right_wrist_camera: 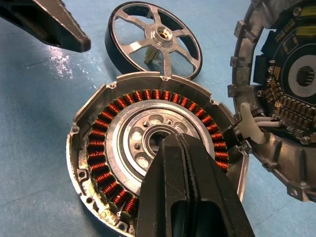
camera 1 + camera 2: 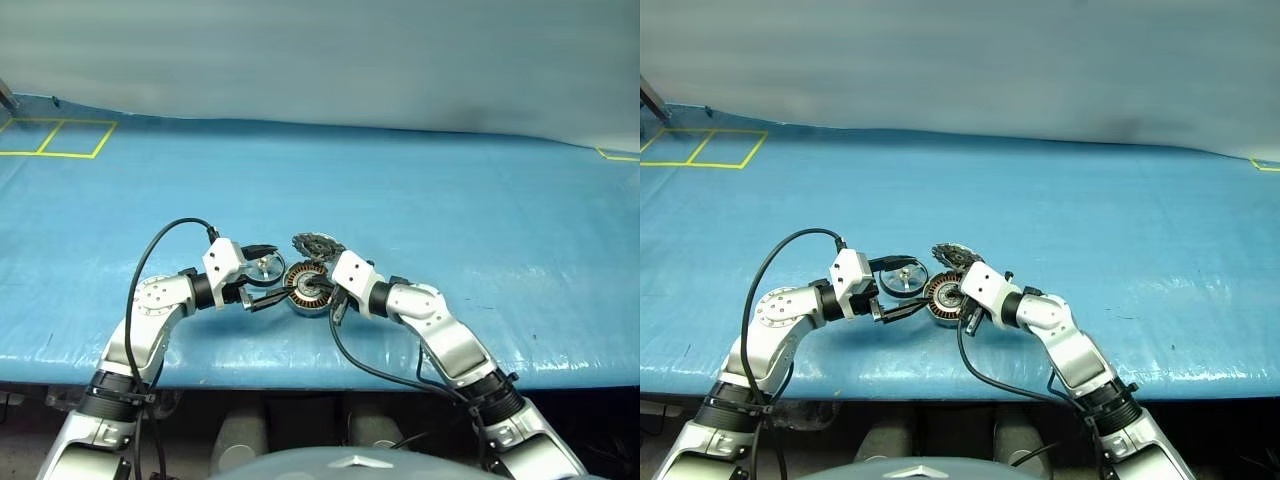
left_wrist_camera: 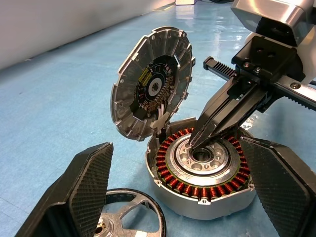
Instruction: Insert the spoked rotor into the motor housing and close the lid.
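While our clenched right pincer (image 1: 170, 143) steadies the motor housing (image 3: 200, 173) hub, our released left pincer (image 2: 262, 275) straddles the spoked rotor (image 1: 154, 39), ready to grasp.

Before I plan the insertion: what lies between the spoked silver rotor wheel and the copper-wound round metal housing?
Nothing: the spoked silver rotor wheel lies right beside the copper-wound round metal housing, rims almost touching, as the right wrist view shows.
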`<control>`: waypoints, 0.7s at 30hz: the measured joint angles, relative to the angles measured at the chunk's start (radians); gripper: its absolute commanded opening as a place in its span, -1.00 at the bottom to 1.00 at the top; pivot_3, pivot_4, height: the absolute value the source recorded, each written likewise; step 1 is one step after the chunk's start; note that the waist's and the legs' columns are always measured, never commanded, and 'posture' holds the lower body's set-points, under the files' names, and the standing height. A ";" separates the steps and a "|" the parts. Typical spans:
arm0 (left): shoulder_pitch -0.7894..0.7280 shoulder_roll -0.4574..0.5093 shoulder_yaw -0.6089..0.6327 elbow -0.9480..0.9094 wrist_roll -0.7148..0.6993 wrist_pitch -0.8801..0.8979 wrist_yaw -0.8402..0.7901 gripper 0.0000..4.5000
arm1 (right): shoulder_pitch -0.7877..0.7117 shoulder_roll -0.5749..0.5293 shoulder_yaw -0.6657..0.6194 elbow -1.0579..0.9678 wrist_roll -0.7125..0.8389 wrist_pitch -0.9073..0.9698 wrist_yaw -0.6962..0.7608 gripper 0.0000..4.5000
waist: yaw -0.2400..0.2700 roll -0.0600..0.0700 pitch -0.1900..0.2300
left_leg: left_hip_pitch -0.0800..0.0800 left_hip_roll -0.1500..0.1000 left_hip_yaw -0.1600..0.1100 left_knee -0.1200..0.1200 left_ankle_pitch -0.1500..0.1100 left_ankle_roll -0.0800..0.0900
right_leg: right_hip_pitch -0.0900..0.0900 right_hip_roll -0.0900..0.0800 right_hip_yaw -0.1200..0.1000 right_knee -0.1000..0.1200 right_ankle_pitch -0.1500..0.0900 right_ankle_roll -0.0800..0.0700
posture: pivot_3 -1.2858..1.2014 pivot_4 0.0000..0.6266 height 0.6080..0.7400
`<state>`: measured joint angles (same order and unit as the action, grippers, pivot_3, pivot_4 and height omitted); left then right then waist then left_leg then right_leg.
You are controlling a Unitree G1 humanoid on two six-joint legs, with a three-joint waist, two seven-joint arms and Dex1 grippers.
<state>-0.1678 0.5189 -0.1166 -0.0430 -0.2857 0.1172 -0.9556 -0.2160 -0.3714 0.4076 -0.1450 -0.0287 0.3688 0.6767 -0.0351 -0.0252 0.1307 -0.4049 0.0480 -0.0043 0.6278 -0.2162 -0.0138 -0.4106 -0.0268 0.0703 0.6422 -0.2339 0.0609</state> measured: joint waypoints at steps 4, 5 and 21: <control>0.000 0.000 0.000 0.000 0.000 0.000 0.000 1.00 | 0.007 -0.002 0.008 -0.022 0.000 0.013 -0.001 -0.99 | 0.001 0.000 0.000 | -0.001 0.000 0.000 0.000 0.000 0.000 | 0.000 0.000 0.000 0.000 0.000 0.000 | 0.03 -0.52 1.00; 0.000 0.000 0.000 0.000 0.000 0.000 0.000 1.00 | 0.007 -0.003 0.007 -0.023 0.000 0.014 -0.003 -0.99 | 0.001 0.000 0.000 | -0.001 0.000 0.000 0.000 0.000 0.000 | 0.000 0.000 0.000 0.000 0.000 0.000 | 0.03 -0.52 1.00; -0.059 0.059 0.021 0.017 0.000 0.015 -0.032 1.00 | 0.054 0.000 -0.086 -0.132 0.114 0.124 -0.004 -0.99 | 0.009 0.001 0.017 | -0.011 -0.001 -0.001 0.000 0.000 0.000 | -0.004 0.001 0.000 0.001 0.000 0.001 | 0.03 -0.52 1.00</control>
<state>-0.2263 0.5774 -0.0956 -0.0263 -0.2860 0.1318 -0.9877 -0.1616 -0.3714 0.3214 -0.2773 0.0849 0.4923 0.6724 -0.0263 -0.0241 0.1478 -0.4155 0.0471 -0.0056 0.6281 -0.2162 -0.0138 -0.4145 -0.0256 0.0701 0.6428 -0.2339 0.0619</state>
